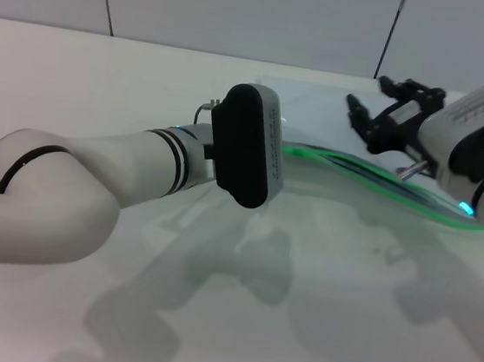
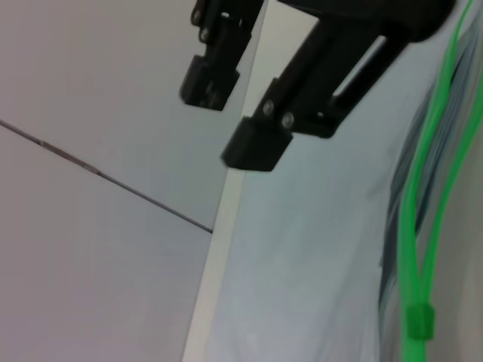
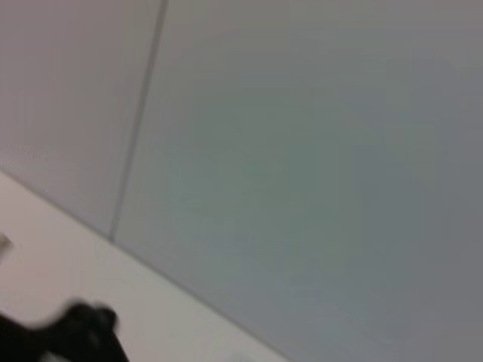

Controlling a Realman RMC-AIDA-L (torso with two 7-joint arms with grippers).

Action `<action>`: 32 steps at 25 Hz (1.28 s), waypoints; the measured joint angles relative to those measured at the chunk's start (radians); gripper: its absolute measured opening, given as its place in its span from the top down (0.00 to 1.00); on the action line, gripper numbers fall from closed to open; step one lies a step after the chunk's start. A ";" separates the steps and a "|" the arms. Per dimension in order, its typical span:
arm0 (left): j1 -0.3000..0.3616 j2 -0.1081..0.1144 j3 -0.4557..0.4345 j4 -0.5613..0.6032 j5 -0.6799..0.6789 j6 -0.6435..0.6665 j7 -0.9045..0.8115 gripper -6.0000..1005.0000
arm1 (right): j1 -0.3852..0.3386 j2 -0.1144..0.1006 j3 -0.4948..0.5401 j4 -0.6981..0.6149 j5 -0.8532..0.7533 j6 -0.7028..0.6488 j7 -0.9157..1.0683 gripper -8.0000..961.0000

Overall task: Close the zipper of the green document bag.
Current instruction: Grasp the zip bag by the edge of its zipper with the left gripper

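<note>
Where the zipper (image 2: 419,226) gapes, left end effector (image 2: 235,124) nearly closed beside it; right end effector (image 1: 387,119) seemingly open.

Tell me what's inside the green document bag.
Nothing can be made out inside the green document bag; through its translucent plastic only pale surface shows. Its zipper gapes open. The left arm's wrist housing covers the bag's near corner, so contents there stay hidden.

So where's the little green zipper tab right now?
In the left wrist view, the slider tab sits on the zipper along the green document bag edge, apart from the left gripper.
</note>
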 joint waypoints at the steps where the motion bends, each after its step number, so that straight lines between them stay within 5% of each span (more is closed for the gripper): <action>1: 0.000 0.000 0.000 0.003 0.000 0.000 -0.001 0.94 | 0.000 0.001 0.021 -0.001 -0.006 -0.022 -0.001 0.49; 4: 0.000 0.000 -0.001 0.008 -0.008 0.000 -0.002 0.94 | -0.015 0.013 0.085 -0.012 -0.008 -0.044 -0.001 0.49; 9: 0.000 0.000 -0.002 0.008 -0.026 -0.010 -0.002 0.94 | -0.060 0.086 0.196 -0.026 -0.008 0.028 0.000 0.49; 12: -0.001 -0.001 -0.002 0.008 -0.027 -0.017 -0.003 0.94 | -0.063 0.108 0.236 -0.029 0.045 0.059 0.007 0.49; 19: -0.005 -0.002 -0.002 0.009 -0.040 -0.025 -0.003 0.94 | -0.053 0.104 0.277 -0.028 0.257 0.072 0.008 0.48; 26: -0.009 -0.002 -0.002 0.009 -0.041 -0.025 -0.003 0.94 | 0.003 0.109 0.414 0.051 0.275 -0.116 -0.001 0.49; 32: -0.009 -0.002 -0.002 0.007 -0.042 -0.025 -0.003 0.94 | 0.055 0.111 0.434 0.137 0.270 -0.142 -0.016 0.49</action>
